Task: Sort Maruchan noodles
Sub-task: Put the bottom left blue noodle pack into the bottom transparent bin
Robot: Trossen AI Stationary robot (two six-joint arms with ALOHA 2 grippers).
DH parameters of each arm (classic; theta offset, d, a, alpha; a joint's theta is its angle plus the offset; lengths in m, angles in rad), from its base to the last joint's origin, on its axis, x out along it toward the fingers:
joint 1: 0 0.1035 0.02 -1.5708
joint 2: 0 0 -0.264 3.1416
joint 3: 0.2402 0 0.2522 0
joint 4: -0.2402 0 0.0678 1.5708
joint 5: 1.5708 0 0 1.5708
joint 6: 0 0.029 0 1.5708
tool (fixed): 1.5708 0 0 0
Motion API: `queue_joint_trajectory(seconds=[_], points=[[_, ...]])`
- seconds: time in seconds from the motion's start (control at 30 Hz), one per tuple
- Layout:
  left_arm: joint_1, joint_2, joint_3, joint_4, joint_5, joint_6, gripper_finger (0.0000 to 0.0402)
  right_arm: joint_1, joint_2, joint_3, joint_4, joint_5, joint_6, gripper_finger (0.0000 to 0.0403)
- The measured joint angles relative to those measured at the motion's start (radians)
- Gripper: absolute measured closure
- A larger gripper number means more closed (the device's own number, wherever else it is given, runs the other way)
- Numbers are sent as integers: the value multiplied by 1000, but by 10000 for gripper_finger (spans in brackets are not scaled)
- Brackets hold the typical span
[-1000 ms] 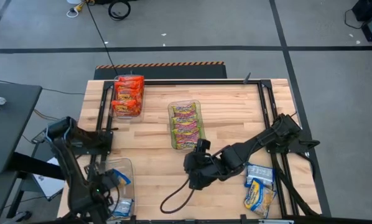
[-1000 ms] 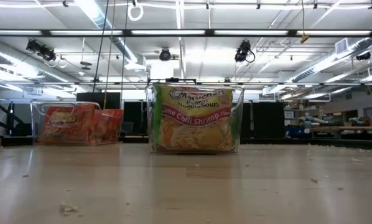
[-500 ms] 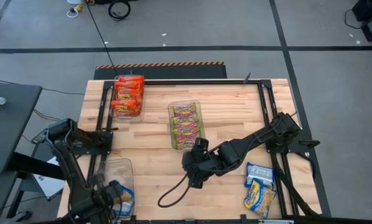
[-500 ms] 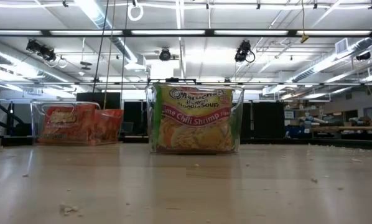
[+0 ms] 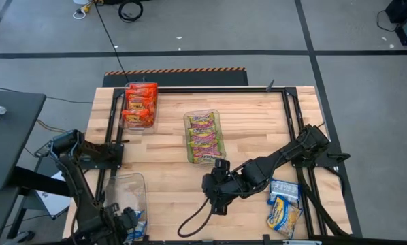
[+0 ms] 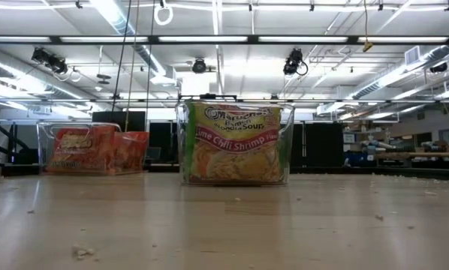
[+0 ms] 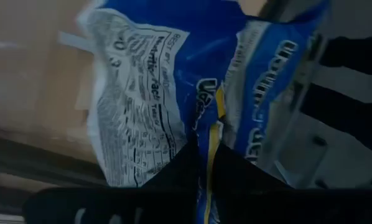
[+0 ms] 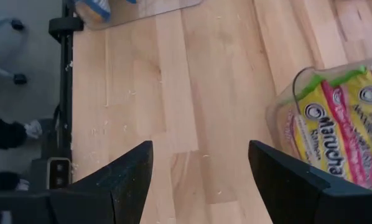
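High view. The left gripper sits at the lower left of the frame, over the clear bin at the table's near-left corner, with a blue packet at its tip. The right gripper hangs low at lower centre, just below the middle bin of yellow-pink-green packets. Orange-red packets fill the bin at upper left. Two loose blue-yellow-white packets lie at lower right, unsorted. A dark cable hangs in a loop from the right gripper.

Low view. The middle bin stands at centre, the orange-red bin at left. No arm appears.

Left wrist view. The blue packet fills the frame; the left gripper's fingers are closed on its lower edge, pinching only a thin margin.

Right wrist view. The right gripper is open and empty over bare wood; the middle bin sits at right.

Risks, as judged:
- The crinkly film may slip from the thin edge pinch, dropping the packet outside the bin.
- Release near the bin wall could leave the packet hung on the rim.
- The right arm, travelling to the loose packets, could snag its cable or nudge the middle bin.
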Motion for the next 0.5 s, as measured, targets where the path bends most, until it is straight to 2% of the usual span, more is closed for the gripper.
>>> queue_joint_trajectory(seconds=[0.13, 0.27, 0.4, 0.5], points=[[12, 0, 0, 12, 27, -5, 348, 1, 0, 0, 0, -1, 75, 134], [13, 0, 0, 13, 20, 0, 312, 0, -4, 1, -4, -13, 89, 134], [23, 0, 0, 4, 16, -14, 271, 3, -19, 36, -86, -49, 89, 134], [33, 0, 0, 3, 15, -21, 245, 20, -24, 89, -226, -26, 103, 134]])
